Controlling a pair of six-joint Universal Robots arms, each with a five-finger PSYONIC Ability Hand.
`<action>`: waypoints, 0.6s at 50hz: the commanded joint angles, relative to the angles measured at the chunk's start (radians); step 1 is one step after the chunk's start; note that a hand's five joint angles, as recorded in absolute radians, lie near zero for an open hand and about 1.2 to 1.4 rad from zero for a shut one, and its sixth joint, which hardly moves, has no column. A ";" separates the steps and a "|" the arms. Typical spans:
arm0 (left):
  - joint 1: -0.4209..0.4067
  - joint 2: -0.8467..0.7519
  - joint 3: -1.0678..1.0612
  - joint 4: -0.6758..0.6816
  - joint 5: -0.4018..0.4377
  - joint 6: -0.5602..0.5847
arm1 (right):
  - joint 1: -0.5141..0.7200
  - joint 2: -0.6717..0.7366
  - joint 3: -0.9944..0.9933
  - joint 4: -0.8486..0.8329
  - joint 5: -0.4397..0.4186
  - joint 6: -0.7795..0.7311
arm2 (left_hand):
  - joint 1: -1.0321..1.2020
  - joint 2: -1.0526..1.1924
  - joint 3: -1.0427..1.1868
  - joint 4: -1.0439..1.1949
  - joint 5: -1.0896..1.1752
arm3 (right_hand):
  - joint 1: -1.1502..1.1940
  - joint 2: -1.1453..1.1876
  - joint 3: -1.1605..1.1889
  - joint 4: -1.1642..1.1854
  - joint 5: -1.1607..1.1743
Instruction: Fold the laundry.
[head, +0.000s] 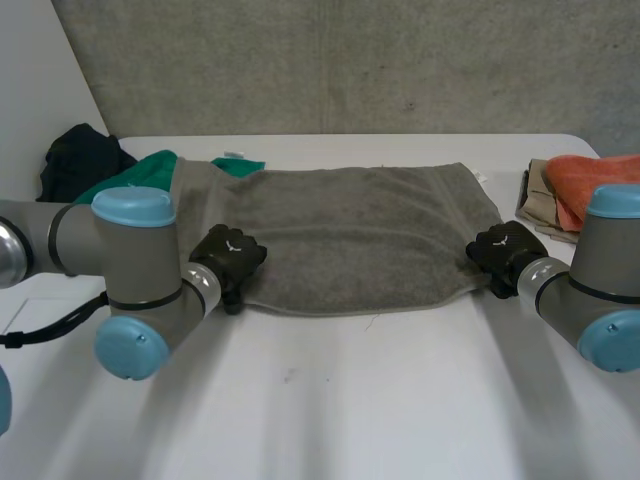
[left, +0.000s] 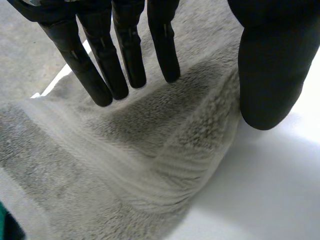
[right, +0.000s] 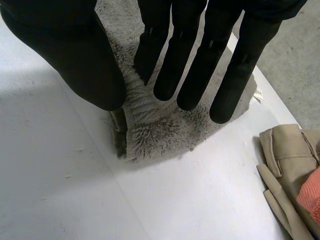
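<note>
A grey towel (head: 370, 230) lies spread flat across the white table (head: 350, 400). My left hand (head: 228, 255) is at its near left corner. In the left wrist view its straight fingers (left: 125, 55) rest on the towel (left: 150, 150), and the thumb (left: 272, 65) stands apart at the towel's edge, so this hand is open. My right hand (head: 505, 250) is at the near right corner. There the thumb (right: 75, 55) and straight fingers (right: 190, 60) close on the bunched corner of the towel (right: 160, 130), which rises between them.
A folded orange cloth (head: 590, 185) on a beige one (head: 540, 200) lies at the right, close to my right hand; the beige cloth (right: 290, 150) is beside the pinched corner. A green cloth (head: 140, 175) and a black one (head: 80, 155) lie at the back left.
</note>
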 joint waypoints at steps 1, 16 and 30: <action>0.016 -0.025 0.033 0.059 -0.089 0.005 | -0.005 -0.009 0.008 0.003 -0.002 0.006 | 0.277 0.290 0.297 0.292 0.296 | 0.205 0.171 0.169 0.169 0.176; 0.109 0.026 -0.008 0.096 -0.145 0.057 | -0.011 -0.009 0.001 0.018 0.000 0.013 | -0.019 -0.006 0.000 -0.004 0.000 | 0.208 0.174 0.171 0.172 0.178; 0.146 0.110 -0.137 0.099 -0.096 0.235 | -0.046 -0.003 -0.039 0.082 0.063 0.120 | 0.758 0.771 0.778 0.773 0.777 | 0.014 -0.020 -0.022 -0.022 -0.015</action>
